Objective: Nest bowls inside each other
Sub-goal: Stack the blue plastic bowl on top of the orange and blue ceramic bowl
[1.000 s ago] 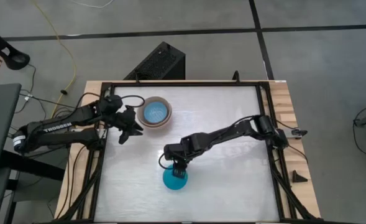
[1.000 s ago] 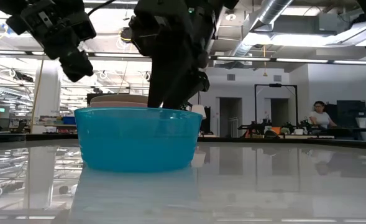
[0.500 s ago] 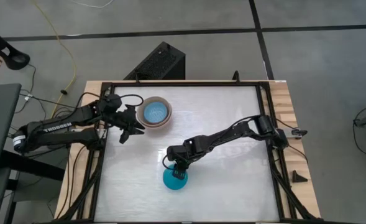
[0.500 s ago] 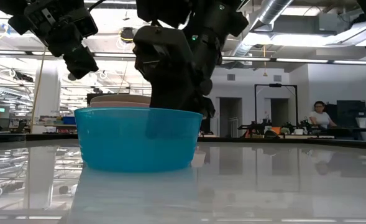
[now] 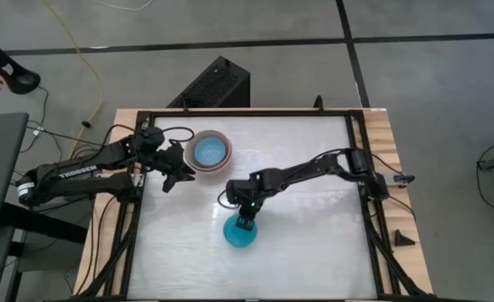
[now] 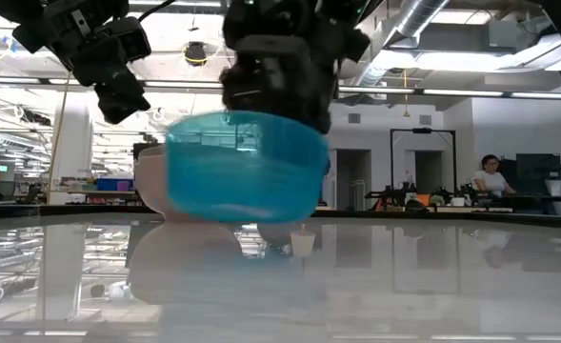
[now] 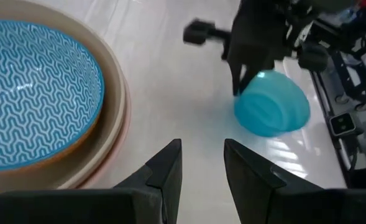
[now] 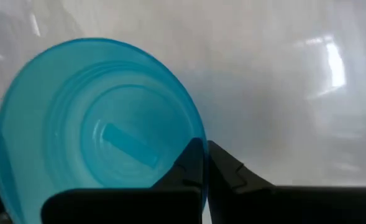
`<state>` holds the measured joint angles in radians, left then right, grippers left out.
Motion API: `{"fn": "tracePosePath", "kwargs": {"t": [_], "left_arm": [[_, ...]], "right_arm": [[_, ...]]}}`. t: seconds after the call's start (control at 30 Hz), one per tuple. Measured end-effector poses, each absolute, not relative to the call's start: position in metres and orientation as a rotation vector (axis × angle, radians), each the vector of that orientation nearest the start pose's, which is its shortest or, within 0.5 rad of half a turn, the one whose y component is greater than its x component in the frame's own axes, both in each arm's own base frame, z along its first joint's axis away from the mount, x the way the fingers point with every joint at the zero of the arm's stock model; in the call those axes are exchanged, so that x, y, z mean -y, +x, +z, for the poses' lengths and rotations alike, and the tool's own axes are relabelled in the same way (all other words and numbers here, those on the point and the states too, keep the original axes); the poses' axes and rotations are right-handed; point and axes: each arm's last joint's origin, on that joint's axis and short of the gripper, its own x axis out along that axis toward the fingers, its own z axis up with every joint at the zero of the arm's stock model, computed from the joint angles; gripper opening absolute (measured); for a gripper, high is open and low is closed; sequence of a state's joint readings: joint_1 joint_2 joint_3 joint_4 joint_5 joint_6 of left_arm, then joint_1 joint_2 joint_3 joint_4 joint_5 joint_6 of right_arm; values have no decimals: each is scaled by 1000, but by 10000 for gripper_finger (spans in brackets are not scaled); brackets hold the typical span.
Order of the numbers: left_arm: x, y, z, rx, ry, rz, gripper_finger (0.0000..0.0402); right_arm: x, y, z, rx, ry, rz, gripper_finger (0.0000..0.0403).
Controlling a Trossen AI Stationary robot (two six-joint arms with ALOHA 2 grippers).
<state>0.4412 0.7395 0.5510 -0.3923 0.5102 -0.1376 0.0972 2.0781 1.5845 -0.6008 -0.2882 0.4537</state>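
Note:
A teal bowl (image 5: 241, 234) (image 6: 245, 168) hangs tilted just above the middle of the table, with my right gripper (image 5: 247, 220) (image 8: 202, 167) shut on it. At the far left sits a stack of nested bowls (image 5: 209, 153) (image 7: 117, 112) on its base. A light blue patterned bowl (image 7: 33, 93) is innermost, inside peach and beige ones. Just left of the stack, my left gripper (image 5: 173, 173) (image 7: 202, 167) hovers open with nothing between its fingers. My right gripper pinches the teal bowl's rim (image 8: 199, 134) on its far side, one finger inside the bowl and one outside. The fingers slant down from the far right. The bowl hangs tilted below them, clear of the table.
A black frame (image 5: 360, 159) runs along the table's edges, with a wooden border (image 5: 391, 168) beyond it on the right. White tabletop lies open to the right of and in front of the teal bowl. A person sits in the room beyond the table (image 6: 490, 177).
My right gripper has come down on the teal bowl's far rim and shut on it. It then lifted the bowl clear of the table and carried it a little toward the far edge. The bowl, which stood flat and upright, now hangs tipped.

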Motion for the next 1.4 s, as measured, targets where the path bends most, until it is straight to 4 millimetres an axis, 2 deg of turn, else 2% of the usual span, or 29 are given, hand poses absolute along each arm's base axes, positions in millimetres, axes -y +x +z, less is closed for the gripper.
{"fn": "tracePosePath", "kwargs": {"t": [0.1,0.23,0.43,0.57,0.73,0.93,1.1,1.27,1.4], "left_arm": [[-53,146,244,-520,-448,-19,106],[-51,145,245,-518,-488,-22,106],[-42,148,245,-532,-501,-42,106],[-34,151,245,-538,-444,-10,106],[-25,157,249,-476,-371,33,106],[-16,164,236,-361,-400,-34,106],[-14,158,227,-414,-476,-19,101],[-13,142,223,-488,-533,68,77],[-14,134,226,-458,-535,116,58]], "right_arm": [[-28,422,203,-1180,431,107,25],[12,405,236,-1146,349,112,25],[83,387,286,-887,351,-2,25],[116,390,300,-696,415,-76,25],[131,409,297,-532,471,-72,25],[145,431,319,-387,497,-83,25],[159,446,305,-487,541,-165,25],[169,459,303,-507,561,-189,25],[173,469,284,-583,576,-225,25]]}}
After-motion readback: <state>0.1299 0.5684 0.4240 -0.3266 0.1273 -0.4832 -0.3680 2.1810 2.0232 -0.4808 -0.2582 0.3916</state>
